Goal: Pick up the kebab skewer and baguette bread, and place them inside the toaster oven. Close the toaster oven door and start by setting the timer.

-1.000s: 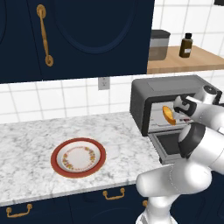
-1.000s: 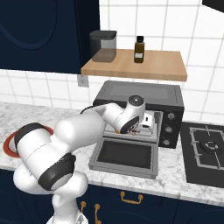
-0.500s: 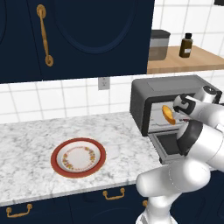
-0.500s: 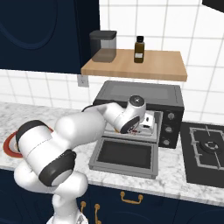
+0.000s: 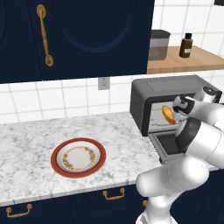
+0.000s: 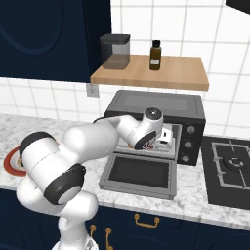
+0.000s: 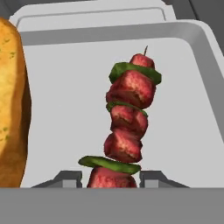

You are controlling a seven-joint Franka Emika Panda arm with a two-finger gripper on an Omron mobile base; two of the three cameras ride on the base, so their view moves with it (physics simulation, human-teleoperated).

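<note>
The toaster oven (image 5: 151, 103) stands on the marble counter (image 5: 35, 135), its door (image 6: 138, 174) folded down flat in front. The arm reaches into its mouth, the gripper (image 7: 110, 178) over the pale tray (image 7: 65, 87) inside. The baguette bread (image 7: 11, 105) lies on that tray, beside the kebab skewer (image 7: 127, 127). The 2 finger tips stand close on either side of the skewer's lower end; whether they pinch it I cannot tell. A red-rimmed plate (image 5: 78, 157) sits on the counter well left of the oven.

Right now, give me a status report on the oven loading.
Gripper inside toaster oven, jaws either side of kebab skewer; grip unclear. Baguette bread beside skewer, already in. Toaster oven door down, open. Nothing in the way.
</note>
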